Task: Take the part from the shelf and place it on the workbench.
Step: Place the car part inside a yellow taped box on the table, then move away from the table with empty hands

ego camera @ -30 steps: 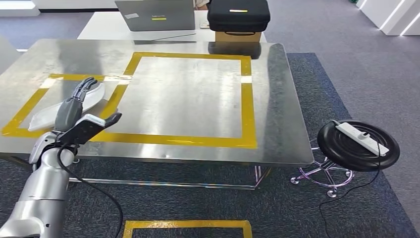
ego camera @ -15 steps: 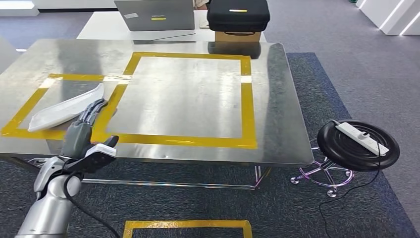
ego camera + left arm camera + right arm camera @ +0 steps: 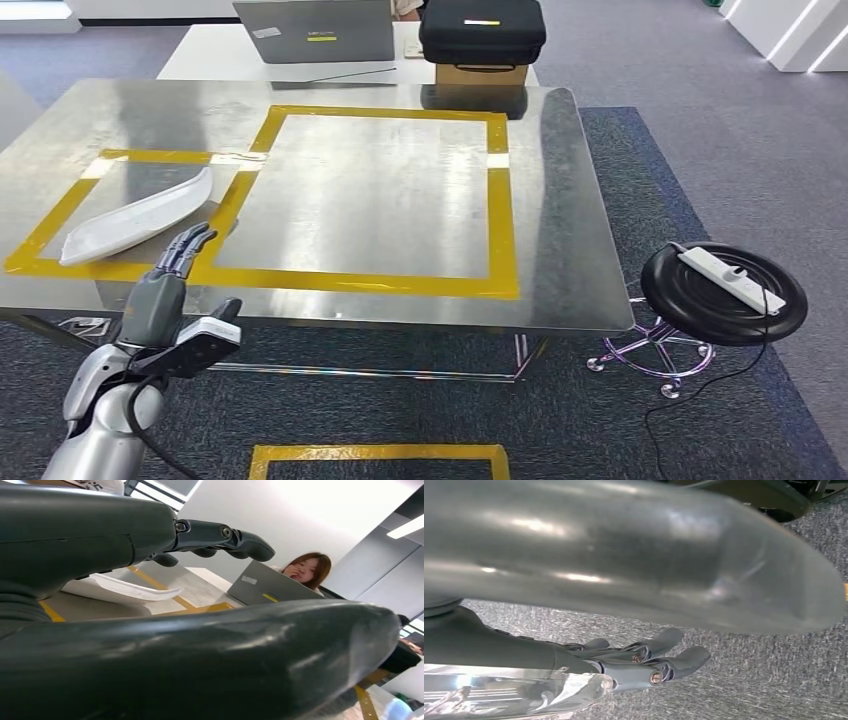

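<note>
While the part (image 3: 135,218) lies on the workbench (image 3: 380,200), the left robot hand (image 3: 165,285) hovers near, empty.

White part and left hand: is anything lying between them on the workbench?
Nothing but bare steel and a strip of yellow tape, in the head view. The white part lies flat on the workbench; the left hand is apart, empty.

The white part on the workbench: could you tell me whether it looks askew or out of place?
Somewhat askew: the white part lies diagonally inside the left yellow tape square on the workbench, but within the outline. It appears undamaged. The left hand is empty, near it.
</note>
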Available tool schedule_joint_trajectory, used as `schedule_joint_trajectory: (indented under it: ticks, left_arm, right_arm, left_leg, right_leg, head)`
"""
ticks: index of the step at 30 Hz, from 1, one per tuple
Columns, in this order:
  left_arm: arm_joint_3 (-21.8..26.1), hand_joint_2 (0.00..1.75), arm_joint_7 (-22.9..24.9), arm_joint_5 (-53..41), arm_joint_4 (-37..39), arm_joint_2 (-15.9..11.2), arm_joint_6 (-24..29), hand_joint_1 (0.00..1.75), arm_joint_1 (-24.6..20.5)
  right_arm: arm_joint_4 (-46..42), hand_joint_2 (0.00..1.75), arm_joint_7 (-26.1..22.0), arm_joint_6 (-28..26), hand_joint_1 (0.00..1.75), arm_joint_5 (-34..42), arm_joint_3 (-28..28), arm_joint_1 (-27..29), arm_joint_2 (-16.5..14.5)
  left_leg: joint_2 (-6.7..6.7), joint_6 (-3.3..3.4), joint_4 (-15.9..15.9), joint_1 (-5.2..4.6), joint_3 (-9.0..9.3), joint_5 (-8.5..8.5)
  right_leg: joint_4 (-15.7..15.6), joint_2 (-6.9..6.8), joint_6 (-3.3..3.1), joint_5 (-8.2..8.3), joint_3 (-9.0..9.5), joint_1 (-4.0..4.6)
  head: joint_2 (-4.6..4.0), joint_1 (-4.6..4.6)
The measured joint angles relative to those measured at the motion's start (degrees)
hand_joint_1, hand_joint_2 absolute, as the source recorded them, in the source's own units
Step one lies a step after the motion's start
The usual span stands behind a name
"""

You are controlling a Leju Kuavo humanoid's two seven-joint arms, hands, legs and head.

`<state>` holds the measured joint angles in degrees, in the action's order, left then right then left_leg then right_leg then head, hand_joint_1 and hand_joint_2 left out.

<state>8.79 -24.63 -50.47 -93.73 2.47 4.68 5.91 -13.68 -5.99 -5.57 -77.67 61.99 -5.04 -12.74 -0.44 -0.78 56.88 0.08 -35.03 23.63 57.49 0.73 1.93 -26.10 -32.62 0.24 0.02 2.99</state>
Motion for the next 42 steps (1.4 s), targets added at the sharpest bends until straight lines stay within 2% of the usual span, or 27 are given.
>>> schedule_joint_trajectory:
  ticks: [8, 12, 14, 15, 16, 18, 19, 20, 21, 22, 24, 25, 26, 29, 30, 31, 34, 35, 36, 37, 39, 40, 41, 42]
  left_arm:
    - [-0.63, 0.00, 1.31, -0.51, -0.67, 1.11, 0.00, 0.00, -0.25]
    - [-0.85, 0.00, 1.39, -0.98, -0.96, 1.37, -0.01, 0.00, -0.33]
    - [-1.11, 0.00, 1.41, -1.29, -1.22, 1.49, -0.02, 0.00, -0.60]
    - [-1.26, 0.00, 1.42, -1.45, -1.34, 1.59, -0.02, 0.00, -0.77]
    - [-1.39, 0.00, 1.44, -1.60, -1.42, 1.69, -0.02, 0.00, -0.92]
    - [-1.71, 0.00, 1.50, -1.83, -1.50, 1.83, -0.04, 0.00, -1.05]
    - [-1.89, 0.00, 1.53, -1.89, -1.50, 1.87, -0.07, 0.00, -1.06]
    - [-2.07, 0.00, 1.54, -1.95, -1.50, 1.91, -0.09, 0.00, -1.06]
    - [-2.19, 0.00, 1.55, -2.00, -1.50, 1.93, -0.10, 0.00, -1.06]
    - [-2.25, 0.00, 1.56, -2.04, -1.50, 1.94, -0.11, 0.00, -1.07]
    - [-2.30, 0.00, 1.57, -2.09, -1.55, 1.95, -0.11, 0.00, -1.12]
    - [-2.32, 0.00, 1.57, -2.10, -1.59, 1.96, -0.11, 0.00, -1.18]
    - [-2.36, 0.00, 1.57, -2.12, -1.63, 1.96, -0.11, 0.00, -1.25]
    - [-2.50, 0.00, 1.68, -2.23, -1.68, 1.97, -0.11, 0.00, -1.30]
    - [-2.55, 0.00, 1.73, -2.27, -1.68, 1.97, -0.11, 0.00, -1.27]
    - [-2.59, 0.00, 1.77, -2.31, -1.69, 1.97, -0.11, 0.00, -1.27]
    - [-2.68, 0.00, 1.89, -2.33, -1.70, 1.97, -0.11, 0.00, -1.28]
    - [-2.68, 0.00, 1.91, -2.33, -1.70, 1.97, -0.11, 0.00, -1.26]
    - [-2.70, 0.00, 1.92, -2.33, -1.70, 1.97, -0.11, 0.00, -1.26]
    - [-2.74, 0.00, 1.92, -2.33, -1.70, 1.97, -0.11, 0.00, -1.26]
    - [-2.88, 0.00, 1.92, -2.34, -1.71, 1.97, -0.11, 0.00, -1.38]
    - [-2.99, 0.00, 1.92, -2.34, -1.73, 1.97, -0.11, 0.00, -1.53]
    - [-3.09, 0.00, 1.92, -2.35, -1.76, 1.97, -0.11, 0.00, -1.67]
    - [-3.18, 0.00, 1.92, -2.35, -1.79, 1.97, -0.11, 0.00, -1.76]
  right_arm:
    - [0.00, 0.00, -0.17, 0.00, 0.00, -0.04, 0.00, -0.02, 0.00]
    - [0.00, 0.00, -0.17, 0.00, 0.00, -0.19, 0.00, -0.03, 0.00]
    - [0.00, 0.00, -0.18, 0.00, 0.00, -0.28, 0.00, -0.04, 0.00]
    - [0.00, 0.00, -0.20, -0.01, 0.00, -0.31, 0.00, -0.06, 0.00]
    - [0.00, 0.00, -0.22, -0.01, 0.00, -0.33, 0.00, -0.08, 0.00]
    - [0.00, 0.00, -0.26, -0.01, 0.00, -0.35, 0.01, -0.10, 0.00]
    - [0.00, 0.00, -0.26, 0.00, 0.00, -0.35, 0.02, -0.08, 0.00]
    - [0.00, 0.00, -0.26, 0.00, 0.00, -0.35, 0.03, -0.05, 0.01]
    - [0.00, 0.00, -0.26, 0.00, 0.00, -0.35, 0.04, -0.04, 0.01]
    - [0.00, 0.00, -0.26, 0.00, 0.00, -0.35, 0.05, -0.05, 0.02]
    - [0.01, 0.00, -0.26, 0.02, 0.00, -0.35, 0.05, -0.20, 0.01]
    - [0.01, 0.00, -0.27, 0.03, 0.00, -0.35, 0.05, -0.30, -0.01]
    - [0.02, 0.00, -0.27, 0.04, 0.00, -0.35, 0.05, -0.41, -0.03]
    - [0.02, 0.00, -0.26, 0.04, 0.00, -0.35, 0.08, -0.52, -0.03]
    - [0.01, 0.00, -0.26, 0.04, 0.00, -0.34, 0.09, -0.53, -0.02]
    - [0.01, 0.00, -0.27, 0.04, 0.00, -0.34, 0.10, -0.55, -0.02]
    - [0.00, 0.00, -0.28, 0.04, 0.00, -0.33, 0.15, -0.58, -0.02]
    - [0.00, 0.00, -0.27, 0.04, 0.00, -0.33, 0.17, -0.55, -0.02]
    - [0.00, 0.00, -0.27, 0.04, 0.00, -0.33, 0.19, -0.54, -0.02]
    - [0.00, 0.00, -0.26, 0.04, 0.00, -0.33, 0.21, -0.53, -0.02]
    - [0.00, 0.00, -0.26, 0.04, 0.00, -0.27, 0.24, -0.56, -0.02]
    - [0.00, 0.00, -0.26, 0.04, 0.00, -0.22, 0.25, -0.58, -0.02]
    - [0.00, 0.00, -0.26, 0.04, 0.00, -0.16, 0.26, -0.61, -0.02]
    - [0.00, 0.00, -0.26, 0.04, 0.00, -0.12, 0.27, -0.62, -0.02]
  left_leg:
    - [0.00, 0.40, 0.08, -0.39, 0.00, 0.22]
    - [0.00, 0.96, 0.19, -0.76, 0.01, 0.36]
    - [0.07, 1.42, -0.20, -0.57, 0.15, -0.06]
    - [0.12, 1.63, -0.43, -0.37, 0.23, -0.30]
    - [0.18, 1.77, -0.65, -0.17, 0.30, -0.45]
    - [0.29, 1.83, -0.69, -0.05, 0.27, -0.51]
    - [0.34, 1.79, -0.69, -0.04, 0.24, -0.54]
    - [0.37, 1.71, -0.69, 0.00, 0.21, -0.60]
    - [0.38, 1.58, -0.68, 0.07, 0.19, -0.68]
    - [0.38, 1.42, -0.66, 0.18, 0.16, -0.78]
    - [0.31, 0.82, -0.52, 0.32, 0.01, -1.06]
    - [0.24, 0.42, -0.43, 0.31, -0.09, -1.25]
    - [0.17, -0.01, -0.32, 0.27, -0.22, -1.48]
    - [0.07, -1.21, -0.32, 0.39, -0.70, -2.11]
    - [0.09, -1.55, 0.27, 0.45, -1.16, -1.31]
    - [0.11, -1.81, 1.91, 0.50, -1.93, 0.44]
    - [0.14, -2.14, 11.95, 0.50, -5.12, 8.03]
    - [0.14, -2.12, 14.45, 0.50, -5.46, 9.12]
    - [0.14, -2.03, 15.22, 0.49, -4.94, 9.00]
    - [0.14, -1.89, 14.01, 0.48, -3.40, 7.97]
    - [0.13, -1.53, 7.40, 0.45, 2.09, 5.66]
    - [0.11, -1.31, 3.62, 0.41, 4.83, 5.31]
    - [0.08, -1.08, 0.92, 0.35, 6.65, 5.37]
    - [0.05, -0.82, -0.59, 0.23, 7.53, 5.57]
  right_leg:
    - [-0.02, 0.01, 0.34, -0.02, 0.02, -0.40]
    - [-0.17, 0.02, 0.89, -0.02, 0.13, -0.77]
    - [0.04, -0.01, 1.27, -0.32, 0.09, -0.78]
    - [1.12, -0.05, 1.46, -1.23, -0.30, -0.74]
    - [3.41, -0.10, 1.61, -2.87, -1.21, -0.74]
    - [10.96, -0.18, 1.93, -7.14, -4.22, -0.86]
    - [14.42, -0.20, 2.06, -8.58, -5.55, -0.92]
    - [16.21, -0.21, 2.17, -8.97, -6.11, -0.95]
    - [15.68, -0.24, 2.24, -8.20, -5.55, -0.97]
    - [13.14, -0.27, 2.31, -6.67, -3.99, -1.03]
    - [4.97, -0.23, 2.49, -3.50, 0.83, -1.17]
    - [2.19, -0.08, 2.28, -2.57, 2.35, -1.20]
    - [0.59, 0.12, 1.90, -2.20, 3.11, -1.17]
    - [0.57, 0.41, 0.18, -1.56, 2.08, -1.02]
    - [0.55, 0.37, -0.30, -1.08, 1.67, -1.04]
    - [0.47, 0.32, -0.77, -0.56, 1.12, -1.10]
    - [0.48, 0.24, -1.43, 0.96, -0.75, -0.98]
    - [0.50, 0.22, -1.43, 1.48, -1.46, -0.91]
    - [0.52, 0.21, -1.38, 1.99, -2.15, -0.84]
    - [0.53, 0.21, -1.28, 2.50, -2.82, -0.80]
    - [0.57, 0.25, -0.95, 3.48, -3.88, -0.73]
    - [0.65, 0.26, -0.71, 3.92, -4.28, -0.63]
    - [0.70, 0.27, -0.42, 4.40, -4.55, -0.54]
    - [0.65, 0.25, -0.08, 4.88, -4.71, -0.49]
  head:
    - [0.00, 0.01]
    - [0.00, 0.03]
    - [0.00, 0.02]
    - [0.00, -0.04]
    - [0.00, -0.09]
    - [0.00, -0.15]
    - [0.00, -0.13]
    - [0.00, -0.13]
    - [0.00, -0.14]
    - [0.00, -0.13]
    - [0.00, -0.16]
    - [0.00, -0.10]
    - [0.00, -0.04]
    - [0.00, 0.20]
    - [0.00, 0.29]
    - [0.00, 0.38]
    - [0.00, 0.61]
    - [0.00, 0.61]
    - [0.00, 0.61]
    - [0.00, 0.61]
    - [0.00, 0.63]
    - [0.01, 0.66]
    - [0.01, 0.64]
    - [0.01, 0.64]
